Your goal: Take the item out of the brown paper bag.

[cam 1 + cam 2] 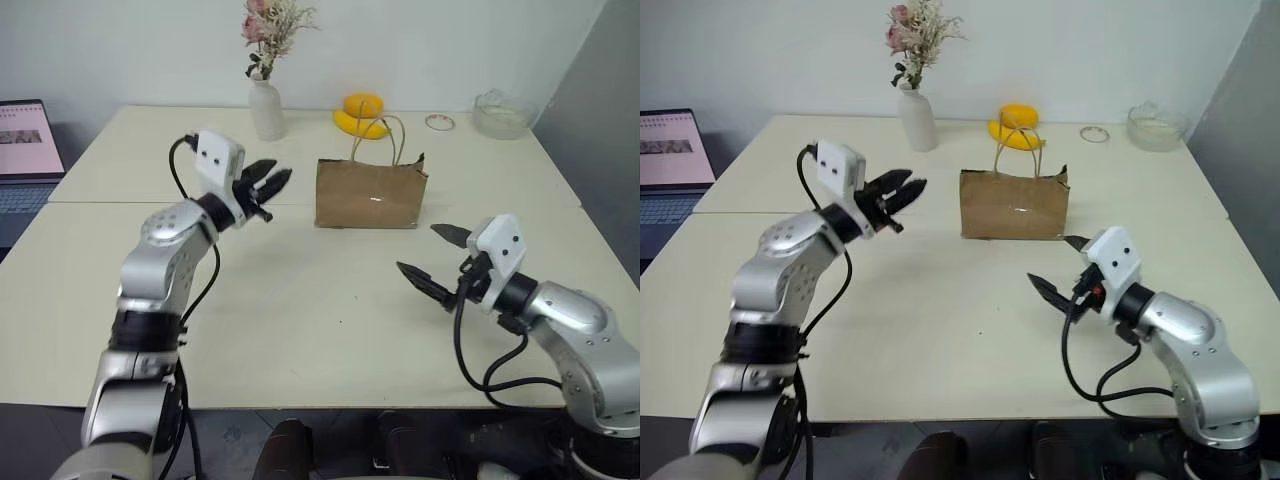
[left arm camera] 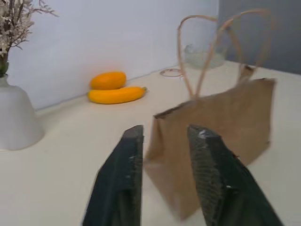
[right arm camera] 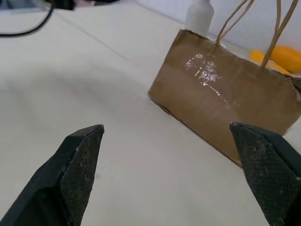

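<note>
Brown paper bag (image 1: pixel 371 194) between left pincer (image 1: pixel 270 186) and right pincer (image 1: pixel 432 257).

Even, soft indoor light falls over the pale worktop (image 1: pixel 300 300) — bright without harshness; shadows are faint and short, a thin dark edge under the brown paper bag (image 1: pixel 370 195) and a soft patch beneath each arm. A small white glint sits on the bag's front face, and in the right wrist view it spreads into a speckled glare patch. The head views are sharp across the worktop; the laptop screen (image 1: pixel 28 137) glows pinkish at the edge. In the left wrist view the bag and its cord handles (image 2: pixel 211 52) are smeared by blur; the left tool's fingers (image 2: pixel 124 179) look soft — the banana (image 2: pixel 115 95) behind is hazy too.
</note>
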